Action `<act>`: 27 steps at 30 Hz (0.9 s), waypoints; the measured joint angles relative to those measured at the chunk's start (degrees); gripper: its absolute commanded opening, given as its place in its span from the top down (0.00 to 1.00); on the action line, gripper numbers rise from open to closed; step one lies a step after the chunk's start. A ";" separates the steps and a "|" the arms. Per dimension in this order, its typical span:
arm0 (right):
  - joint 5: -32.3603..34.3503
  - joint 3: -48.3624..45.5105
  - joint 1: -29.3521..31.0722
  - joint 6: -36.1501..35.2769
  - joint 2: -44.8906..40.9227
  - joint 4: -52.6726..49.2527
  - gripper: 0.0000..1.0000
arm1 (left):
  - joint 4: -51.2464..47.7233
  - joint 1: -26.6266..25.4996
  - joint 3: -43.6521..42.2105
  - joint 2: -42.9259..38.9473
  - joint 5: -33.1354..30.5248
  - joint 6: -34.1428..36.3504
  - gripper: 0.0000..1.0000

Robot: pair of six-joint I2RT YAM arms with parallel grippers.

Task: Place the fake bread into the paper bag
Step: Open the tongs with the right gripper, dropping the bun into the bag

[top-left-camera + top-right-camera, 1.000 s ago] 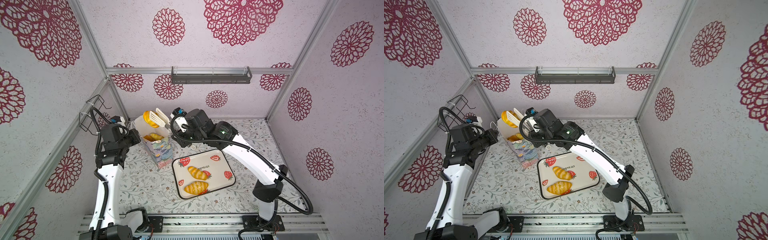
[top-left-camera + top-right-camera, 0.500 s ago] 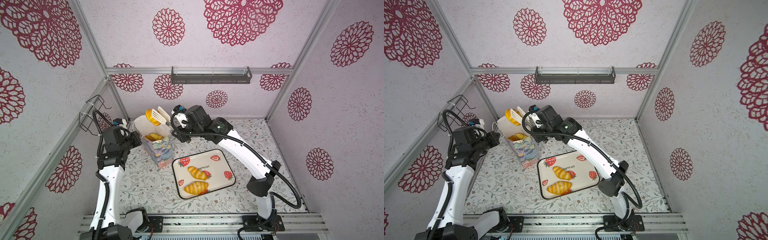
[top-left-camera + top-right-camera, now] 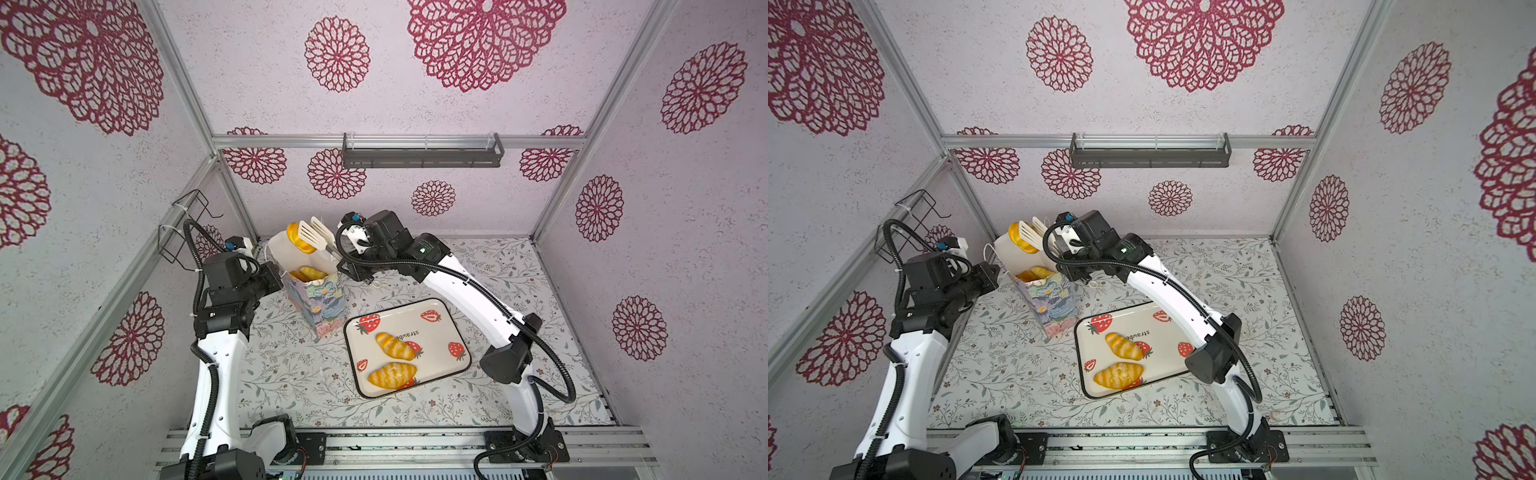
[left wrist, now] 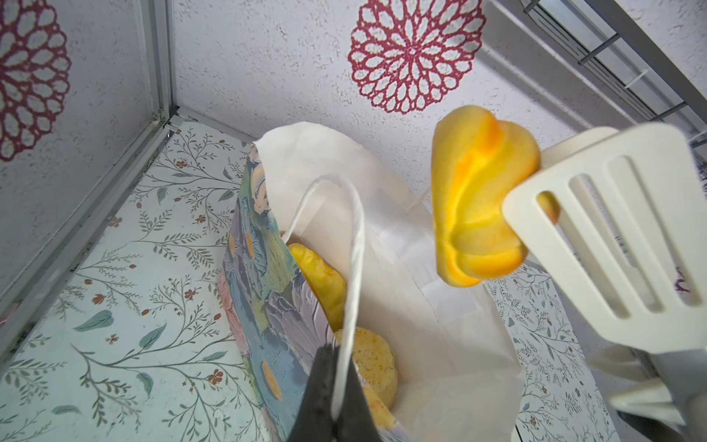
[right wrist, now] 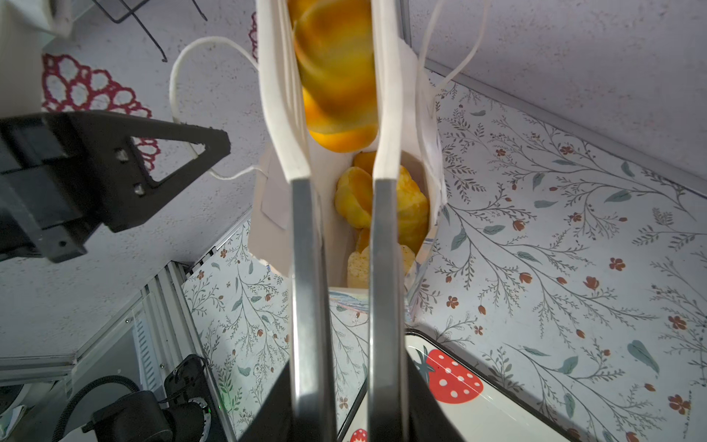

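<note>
Golden and glossy, the held pastry [image 4: 474, 206] hangs pinched between the white slotted blades of the tongs [image 4: 612, 237], its long axis pointing roughly down toward the open mouth of the paper bag [image 3: 322, 299]. We judge that the coming move turns on this: the pastry sits above the mouth, and in both top views it looks closer to the far wall than to the middle, so a short drop should land it inside.

Our right hand [image 3: 347, 262] is clenched on the metal handles of the tongs and reaches in from the tray side. Our left hand [image 4: 332, 386] is clamped on the near cord handle [image 4: 355, 237], pulling that wall outward so that the bag gapes. The bag stands on the tabletop [image 3: 291, 374], just beside the strawberry tray [image 3: 432, 336].

Several pieces of bread [image 5: 382, 203] already lie in the bag, so the room below is getting shallow. Two croissants [image 3: 394, 345] [image 3: 391, 374] wait on the tray, well apart from either hand.

The far cord handle [image 5: 451, 57] rises close beside the tongs and could snag a blade. The bag's far wall is the other thing we would watch.
</note>
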 measured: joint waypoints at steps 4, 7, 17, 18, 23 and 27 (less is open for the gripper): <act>-1.25 0.02 -0.42 0.24 1.29 0.15 0.66 | 0.07 0.09 0.00 0.20 0.48 -0.04 1.00; -1.97 0.02 -0.52 0.46 2.10 0.24 0.63 | 0.09 0.09 0.00 0.35 0.79 -0.17 1.00; -3.19 0.02 -0.50 0.42 2.67 0.35 0.54 | 0.20 0.24 0.00 0.35 1.03 -0.26 1.00; -3.19 0.02 -0.50 0.42 2.67 0.35 0.53 | 0.20 0.31 0.00 0.35 1.07 -0.26 1.00; -3.19 0.02 -0.50 0.39 2.67 0.44 0.52 | 0.20 0.42 0.00 0.35 1.14 -0.46 1.00; -3.19 0.02 -0.50 0.37 2.67 0.42 0.54 | 0.20 0.55 0.00 0.35 1.29 -0.68 1.00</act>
